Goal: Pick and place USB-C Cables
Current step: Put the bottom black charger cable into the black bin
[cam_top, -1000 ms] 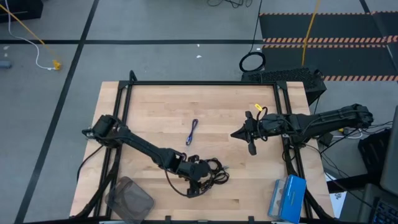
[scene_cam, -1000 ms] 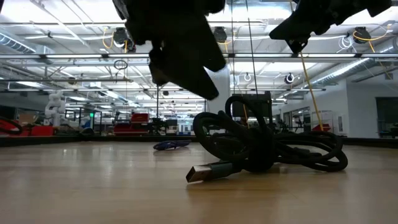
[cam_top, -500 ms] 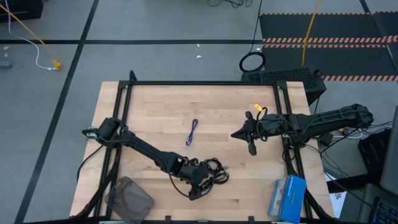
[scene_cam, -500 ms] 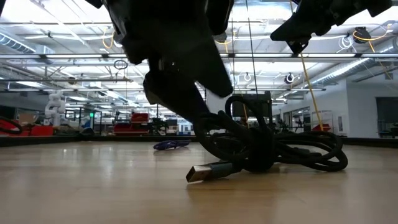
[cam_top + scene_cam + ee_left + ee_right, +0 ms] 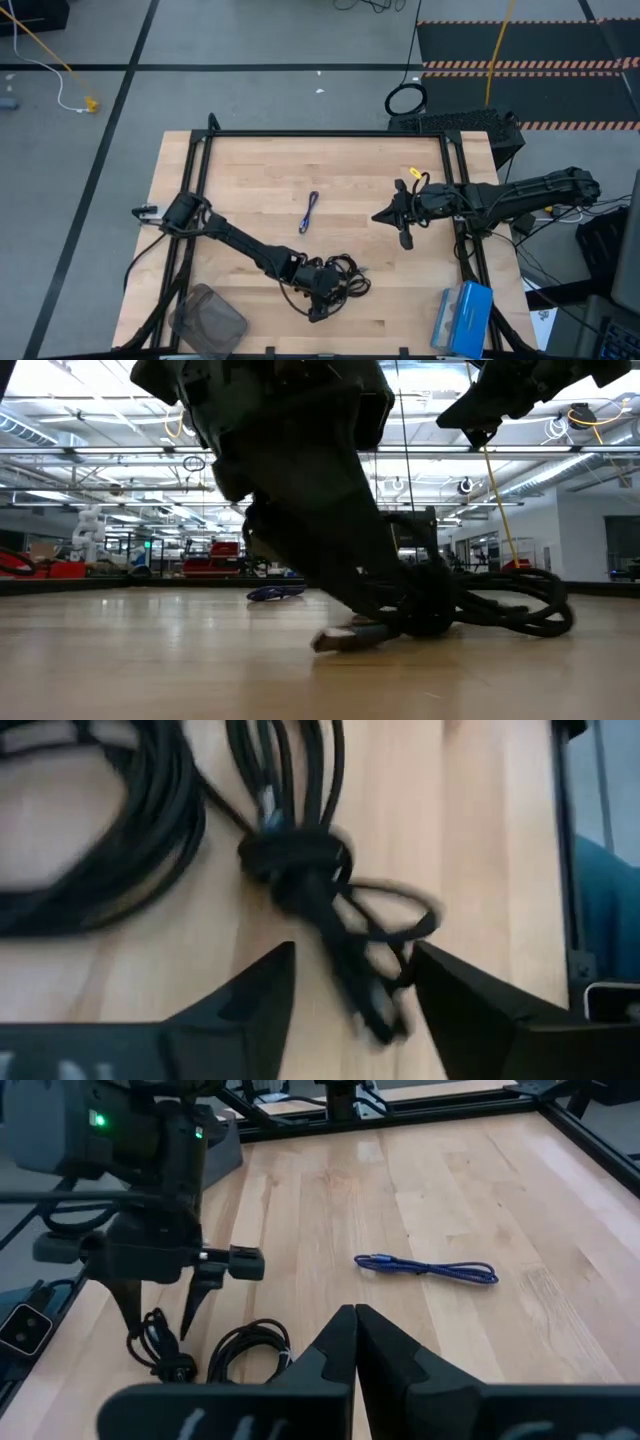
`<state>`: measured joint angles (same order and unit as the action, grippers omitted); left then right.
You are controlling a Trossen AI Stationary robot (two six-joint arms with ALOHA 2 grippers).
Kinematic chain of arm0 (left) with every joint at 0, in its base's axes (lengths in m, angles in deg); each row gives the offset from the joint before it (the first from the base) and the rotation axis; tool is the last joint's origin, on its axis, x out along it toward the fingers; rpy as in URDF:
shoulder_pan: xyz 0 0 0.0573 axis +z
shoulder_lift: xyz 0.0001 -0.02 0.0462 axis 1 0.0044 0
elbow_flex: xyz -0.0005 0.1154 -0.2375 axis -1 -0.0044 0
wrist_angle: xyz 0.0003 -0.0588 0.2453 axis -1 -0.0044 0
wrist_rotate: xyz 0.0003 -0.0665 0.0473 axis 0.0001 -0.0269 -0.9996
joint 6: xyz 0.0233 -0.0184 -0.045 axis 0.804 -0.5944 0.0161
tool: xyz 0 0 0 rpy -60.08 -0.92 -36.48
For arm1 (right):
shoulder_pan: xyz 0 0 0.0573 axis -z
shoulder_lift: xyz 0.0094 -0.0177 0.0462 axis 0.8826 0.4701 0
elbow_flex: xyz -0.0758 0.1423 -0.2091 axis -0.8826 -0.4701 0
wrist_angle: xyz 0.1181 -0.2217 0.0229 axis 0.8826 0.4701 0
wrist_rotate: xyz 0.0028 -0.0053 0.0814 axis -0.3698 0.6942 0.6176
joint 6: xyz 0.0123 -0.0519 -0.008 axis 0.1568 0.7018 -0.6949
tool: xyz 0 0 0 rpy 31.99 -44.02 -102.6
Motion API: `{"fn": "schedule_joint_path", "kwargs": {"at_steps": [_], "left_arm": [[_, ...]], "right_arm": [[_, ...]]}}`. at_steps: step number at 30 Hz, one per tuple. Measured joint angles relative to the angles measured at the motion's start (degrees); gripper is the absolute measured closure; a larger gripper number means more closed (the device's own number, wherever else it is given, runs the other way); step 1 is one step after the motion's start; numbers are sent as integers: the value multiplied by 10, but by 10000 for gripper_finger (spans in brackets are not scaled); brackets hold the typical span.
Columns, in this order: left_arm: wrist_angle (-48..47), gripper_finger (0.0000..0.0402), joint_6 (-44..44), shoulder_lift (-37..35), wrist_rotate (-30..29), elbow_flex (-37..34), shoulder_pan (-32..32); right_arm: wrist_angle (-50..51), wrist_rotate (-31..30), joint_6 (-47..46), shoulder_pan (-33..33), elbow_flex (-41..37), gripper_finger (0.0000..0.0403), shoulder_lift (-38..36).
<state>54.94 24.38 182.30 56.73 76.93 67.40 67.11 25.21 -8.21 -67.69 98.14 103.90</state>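
Observation:
Two black USB-C cables (image 5: pixel 346 277) lie bundled in loose loops near the table's near edge, and they also show in the low view (image 5: pixel 480 605). My left gripper (image 5: pixel 321 292) is down over them and open. In the left wrist view its fingers (image 5: pixel 350 970) stand on either side of the tied tail of one bundle (image 5: pixel 300 860). The short purple-blue cable (image 5: pixel 309 212) lies flat at mid-table, apart from both arms. My right gripper (image 5: pixel 380 215) hangs shut above the table's right half, touching nothing. My left gripper comes at one black bundle from above, slanting down, open. Its fingers straddle the strand just below the tied knot (image 5: pixel 335 935), near the plug end (image 5: pixel 335 641). In the low view one finger (image 5: pixel 345 585) stands against the bundle. The bundle lies on the table.
A clear plastic container (image 5: pixel 208 318) sits at the near left corner and a blue box (image 5: pixel 462 315) at the near right. Black frame rails (image 5: pixel 320 133) border the table. A thick black ring coil (image 5: pixel 405 100) and a yellow cord (image 5: pixel 45 45) lie on the floor beyond.
My left gripper has come down onto the black cables. The bundle has been nudged to the right; its plug end has tipped up slightly and its loops have slid rightward.

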Motion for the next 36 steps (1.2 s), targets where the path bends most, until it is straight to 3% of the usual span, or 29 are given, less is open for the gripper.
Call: {"fn": "schedule_joint_path", "kwargs": {"at_steps": [12, 21, 26, 36], "left_arm": [[-11, 380, 48, -1, 23, 0, 14], [-68, 358, 49, -50, 51, 0, 18], [-161, 382, 48, -122, 51, 0, 17], [-293, 369, -11, -284, 25, 0, -6]], "right_arm": [[10, 0, 9, 0, 0, 403, 0], [15, 0, 11, 0, 0, 403, 0], [20, 0, 15, 0, 0, 403, 0], [19, -1, 15, 0, 0, 403, 0]]}}
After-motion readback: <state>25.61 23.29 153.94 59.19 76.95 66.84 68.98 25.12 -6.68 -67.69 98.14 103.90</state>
